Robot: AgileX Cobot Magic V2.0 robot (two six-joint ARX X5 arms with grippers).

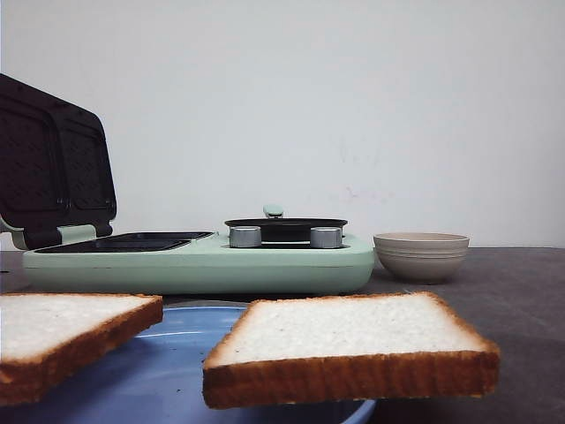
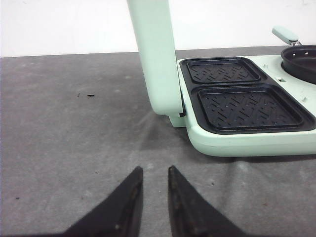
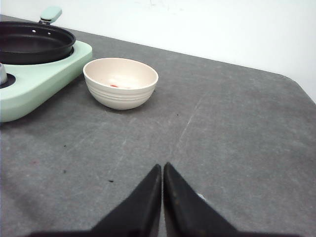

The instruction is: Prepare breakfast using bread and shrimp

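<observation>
Two slices of bread and sit on a blue plate closest to the front camera, filling the lower frame and hiding the table behind them. Behind the plate: mint-green breakfast maker, lid tipped up at its left end, black pan on its right half, two silver knobs in front of the pan. Beige bowl stands just right of the maker, apart from it.

Neither of my grippers shows in the front view. Left wrist view: my left gripper over bare grey table, fingers a narrow gap apart, holding nothing; the maker's two ridged grill plates show here. Right wrist view: my right gripper has tips together, nothing between them. Only this view looks into the bowl: faint pinkish bits, probably the shrimp, too small to be sure.
</observation>
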